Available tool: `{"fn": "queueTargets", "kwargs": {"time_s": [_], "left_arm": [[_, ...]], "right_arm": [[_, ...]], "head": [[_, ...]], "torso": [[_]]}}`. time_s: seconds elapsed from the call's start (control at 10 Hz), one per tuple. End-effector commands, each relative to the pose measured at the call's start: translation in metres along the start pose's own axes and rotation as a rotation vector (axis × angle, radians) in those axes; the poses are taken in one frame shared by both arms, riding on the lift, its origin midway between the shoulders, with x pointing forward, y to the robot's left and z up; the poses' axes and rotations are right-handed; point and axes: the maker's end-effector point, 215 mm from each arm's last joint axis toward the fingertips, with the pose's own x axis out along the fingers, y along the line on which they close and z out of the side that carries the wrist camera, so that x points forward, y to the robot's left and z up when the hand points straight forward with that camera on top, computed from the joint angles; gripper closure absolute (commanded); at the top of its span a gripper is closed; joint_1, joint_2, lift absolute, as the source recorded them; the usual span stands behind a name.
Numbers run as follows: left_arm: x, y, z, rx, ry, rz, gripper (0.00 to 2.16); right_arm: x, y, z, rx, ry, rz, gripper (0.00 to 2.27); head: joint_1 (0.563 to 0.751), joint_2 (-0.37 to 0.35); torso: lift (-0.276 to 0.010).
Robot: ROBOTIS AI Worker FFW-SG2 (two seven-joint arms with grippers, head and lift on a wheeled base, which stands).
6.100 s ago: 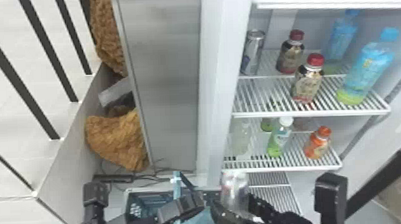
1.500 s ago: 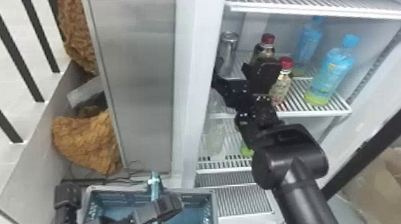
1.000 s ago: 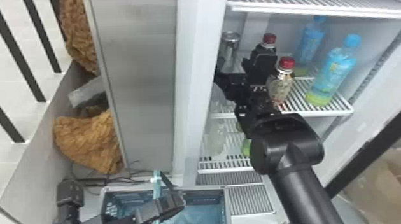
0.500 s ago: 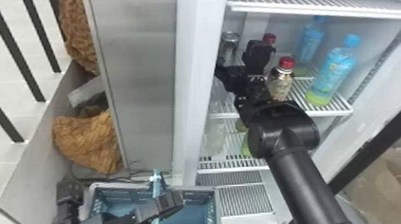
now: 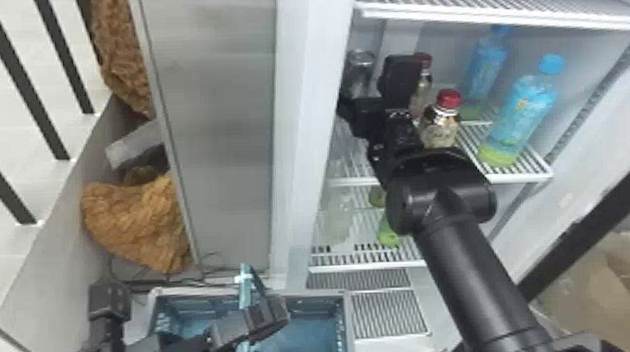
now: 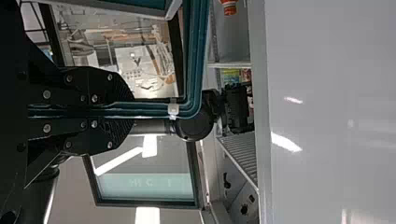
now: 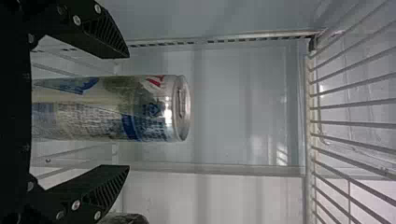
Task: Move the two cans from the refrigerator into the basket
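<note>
can (image 7: 112,109) shared by head, right wrist views

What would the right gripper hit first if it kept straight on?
Most likely the can: it stands in line with the gap between the right gripper's open fingers. How much depth is left before contact is unclear.

L fingers (image 5: 267,317) clamped on bskt handle.

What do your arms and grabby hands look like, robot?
My right arm is black, with a smooth, round tube and a big, rounded joint. My left gripper and right gripper are black too. Their fingers narrow toward the tips, with little ridges near the ends and shiny, silvery round screws on them.
</note>
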Motion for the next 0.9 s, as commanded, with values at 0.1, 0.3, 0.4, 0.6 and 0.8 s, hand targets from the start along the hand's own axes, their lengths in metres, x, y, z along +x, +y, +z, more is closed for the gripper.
{"fn": "queueTargets", "kwargs": {"time_s": [0.1, 0.3, 0.4, 0.6, 0.8], "left_arm": [[0.0, -0.001, 0.001, 0.001, -0.002, -0.002, 1.19], [0.001, -0.001, 0.001, 0.001, -0.003, -0.003, 1.19], [0.001, -0.001, 0.001, 0.001, -0.003, -0.003, 1.19], [0.0, -0.001, 0.0, -0.002, -0.003, -0.005, 1.19], [-0.001, -0.001, 0.0, -0.002, -0.008, -0.005, 1.19]], "right_arm": [[0.004, -0.003, -0.008, 0.009, 0.026, -0.005, 1.02], [0.004, -0.004, -0.01, -0.001, 0.033, -0.009, 1.13], [0.003, -0.005, -0.009, -0.01, 0.03, -0.01, 1.17], [-0.004, -0.005, 0.001, -0.043, 0.001, -0.011, 1.18], [-0.015, -0.006, 0.01, -0.045, -0.018, -0.009, 1.18]], "head": [[0.695, -0.171], [0.695, -0.173], [0.695, -0.173], [0.695, -0.176], [0.695, -0.177]], "torso": [[-0.031], [-0.031], [-0.031], [-0.031], [-0.031]]}}
